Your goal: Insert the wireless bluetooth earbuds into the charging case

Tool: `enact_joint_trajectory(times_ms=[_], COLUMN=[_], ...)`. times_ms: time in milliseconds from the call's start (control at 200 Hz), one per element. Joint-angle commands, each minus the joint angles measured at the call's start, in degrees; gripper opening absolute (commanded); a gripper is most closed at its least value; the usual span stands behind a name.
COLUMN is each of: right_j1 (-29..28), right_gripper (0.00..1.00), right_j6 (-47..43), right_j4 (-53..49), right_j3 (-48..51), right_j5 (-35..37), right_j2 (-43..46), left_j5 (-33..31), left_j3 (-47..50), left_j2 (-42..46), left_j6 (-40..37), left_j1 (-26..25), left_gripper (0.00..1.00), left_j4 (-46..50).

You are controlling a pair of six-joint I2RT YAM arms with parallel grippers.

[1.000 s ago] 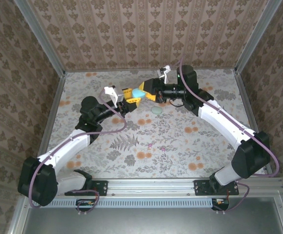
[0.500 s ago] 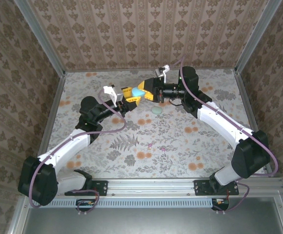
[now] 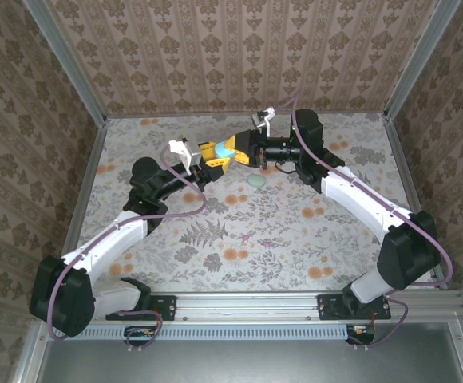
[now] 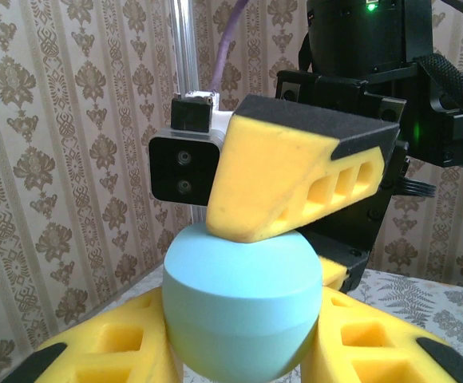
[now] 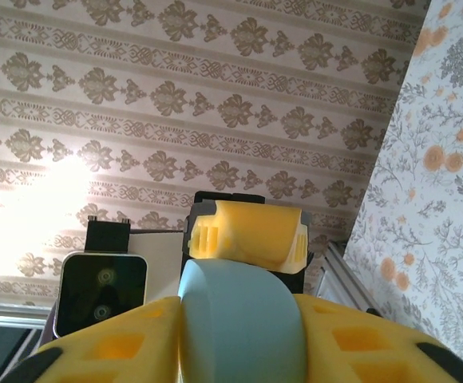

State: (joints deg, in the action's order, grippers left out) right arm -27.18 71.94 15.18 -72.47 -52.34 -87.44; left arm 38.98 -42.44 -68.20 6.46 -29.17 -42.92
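The left gripper (image 3: 217,158) and the right gripper (image 3: 238,149) are meeting in the air above the far middle part of the bench (image 3: 351,263). Between them they are holding the charging case (image 3: 228,149), a pale blue egg-shaped thing. It is sitting lifted off the bench, not touching it.

In the left wrist view, the left gripper (image 4: 239,355) is pressing its yellow jaws narrow against both sides of the charging case (image 4: 239,303), which is filling the gap between them. One yellow finger (image 4: 295,175) of the right gripper is lying on the top of the case and touching it. A second finger is showing partly behind and below the case.

In the right wrist view, the right gripper (image 5: 239,351) is also having the charging case (image 5: 239,319) between its jaws, and the case is touching both of them. So both pairs of jaws are closing on the same case, from opposite directions. Behind the case, a yellow finger (image 5: 243,231) of the left gripper is showing.

On the bench just in front of the grippers, a small pale green oval piece (image 3: 256,182) is lying alone. Nearer to the arm bases, around the middle of the bench, two tiny pinkish specks are lying near each other. They seem to be the earbuds (image 3: 248,236), but they are too small to tell more. They are lying well apart from the case.
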Motion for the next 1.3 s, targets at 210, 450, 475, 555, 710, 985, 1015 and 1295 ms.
enact_joint_trajectory(times_ms=[210, 450, 475, 555, 710, 985, 1015, 1295], right_j1=[0.02, 0.62, 0.70, 0.81, 0.33, -2.45, -2.82, -5.93], right_gripper=[0.19, 0.19, 0.19, 0.19, 0.19, 0.20, 0.20, 0.22], right_j6=[-4.93, -8.10, -7.93, -7.72, -9.59, -12.21, -12.58, -13.45], right_j4=[-2.40, -2.91, -1.79, -0.03, -3.53, -9.41, -10.06, -14.45], right_j3=[0.65, 3.10, 3.56, 4.07, 2.52, -6.85, -8.09, -18.10], right_j5=[6.69, 18.63, 19.53, 21.70, 24.55, 25.39, 25.44, 25.51], right_j2=[0.16, -2.82, -3.59, -6.66, -15.24, -30.50, -32.12, -43.10], left_j5=[-4.62, -11.73, -12.47, -14.99, -22.90, -25.05, -25.01, -24.01], left_j3=[-1.11, 4.30, 4.85, 6.56, 8.18, 7.81, 7.59, 5.92], left_j2=[1.26, 5.92, 6.65, 9.05, 14.64, 18.52, 18.61, 18.29], left_j6=[-2.16, -3.74, -3.80, -4.18, -4.13, -2.78, -2.74, -2.26], left_j1=[-0.19, 0.94, 1.16, 1.91, 4.16, 7.89, 7.99, 8.10], left_gripper=[0.55, 0.80, 0.82, 0.85, 0.90, 0.91, 0.91, 0.91], left_j4=[3.09, 7.07, 7.50, 9.41, 14.70, 19.54, 19.41, 19.91])
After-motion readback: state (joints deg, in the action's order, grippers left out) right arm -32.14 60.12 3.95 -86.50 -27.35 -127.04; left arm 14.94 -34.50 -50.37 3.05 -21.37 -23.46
